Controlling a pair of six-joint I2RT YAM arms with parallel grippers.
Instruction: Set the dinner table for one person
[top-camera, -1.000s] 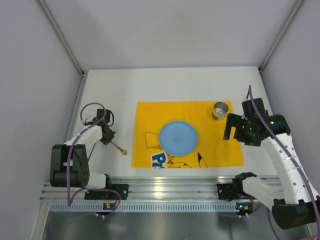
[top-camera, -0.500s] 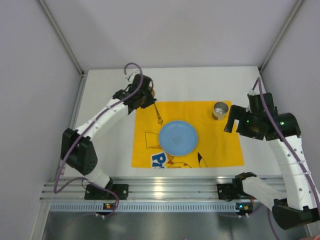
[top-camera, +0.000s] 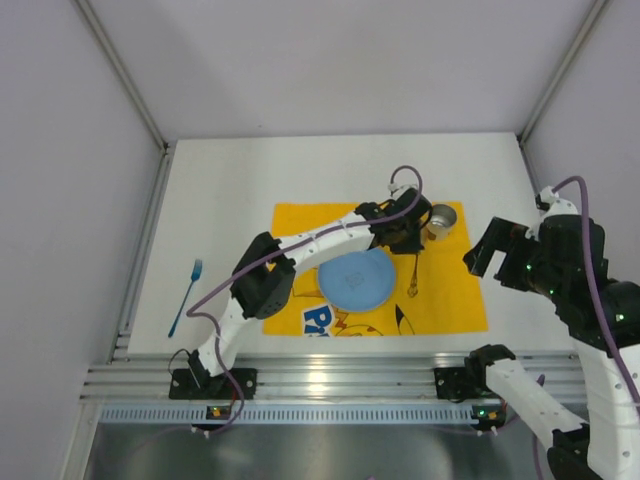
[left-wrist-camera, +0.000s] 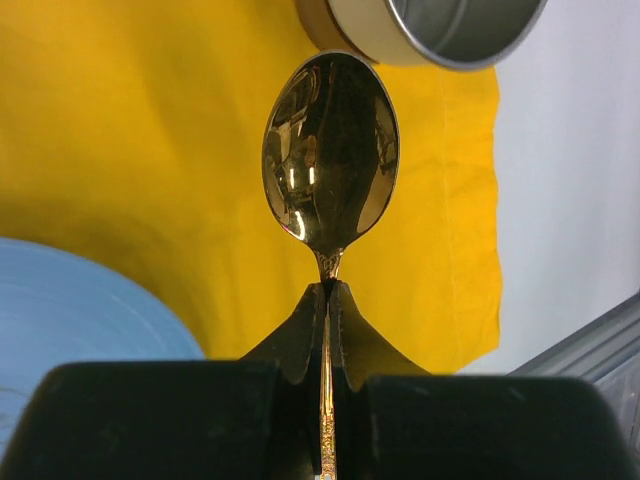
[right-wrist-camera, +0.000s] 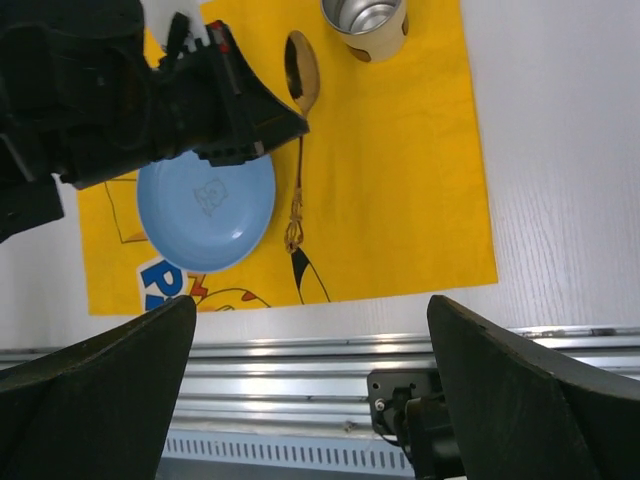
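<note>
large blue "p" (top-camera: 312, 319) on yellow mat (top-camera: 452, 295), rest hidden

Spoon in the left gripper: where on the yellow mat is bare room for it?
The yellow mat is bare between the blue plate and its right edge, nearer than the metal cup; the spoon hangs over that strip. Crowded close to the cup.
</note>
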